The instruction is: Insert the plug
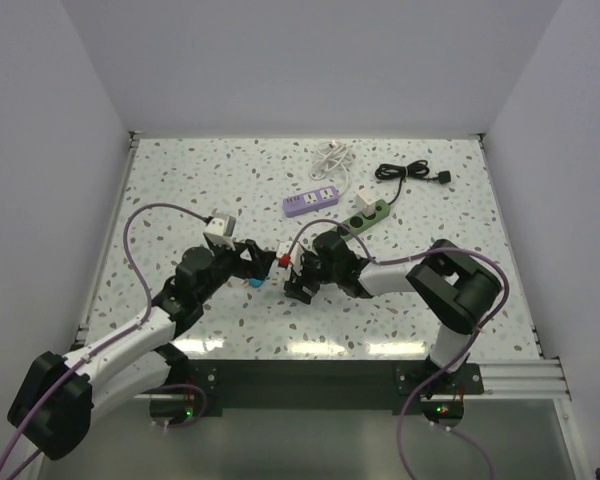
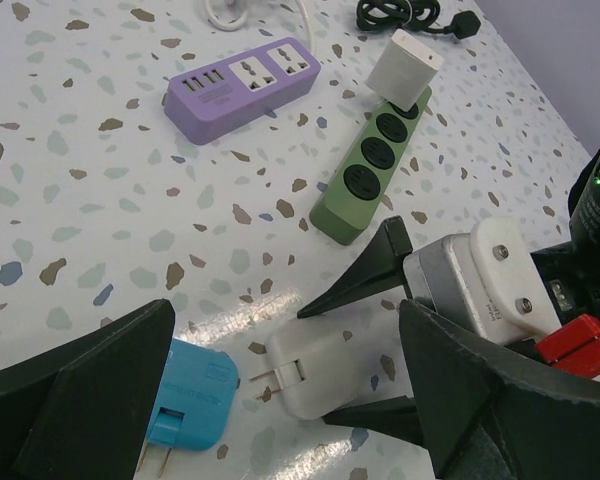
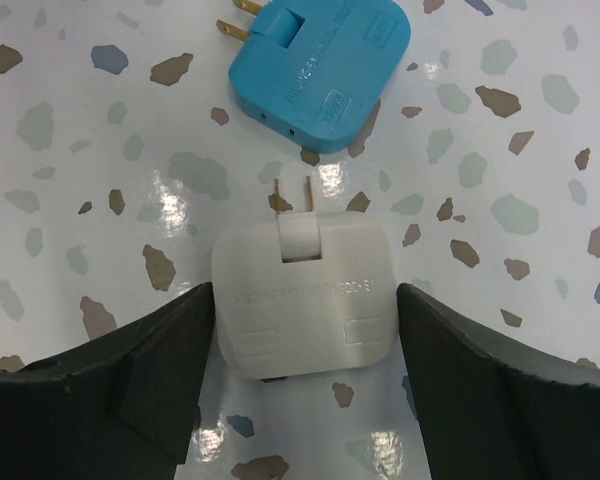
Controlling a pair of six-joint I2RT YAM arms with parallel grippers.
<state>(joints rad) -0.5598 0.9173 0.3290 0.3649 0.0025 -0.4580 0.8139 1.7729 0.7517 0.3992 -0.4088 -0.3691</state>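
Note:
A white plug (image 3: 302,298) lies flat on the speckled table, prongs toward a blue plug (image 3: 315,70). My right gripper (image 3: 305,340) is down around the white plug, one finger against each side. In the left wrist view the white plug (image 2: 320,372) sits between those two black fingers (image 2: 365,278), with the blue plug (image 2: 190,405) to its left. My left gripper (image 2: 290,400) is open and empty, hovering well above both plugs. In the top view both grippers meet at table centre, left gripper (image 1: 255,262) and right gripper (image 1: 294,272). The purple power strip (image 2: 242,82) and green power strip (image 2: 372,165) lie beyond.
A white adapter (image 2: 405,68) sits plugged in the far end of the green strip (image 1: 365,214). The purple strip (image 1: 312,200) lies left of it. A coiled white cable (image 1: 330,157) and a black cable (image 1: 410,173) lie at the back. White walls surround the table.

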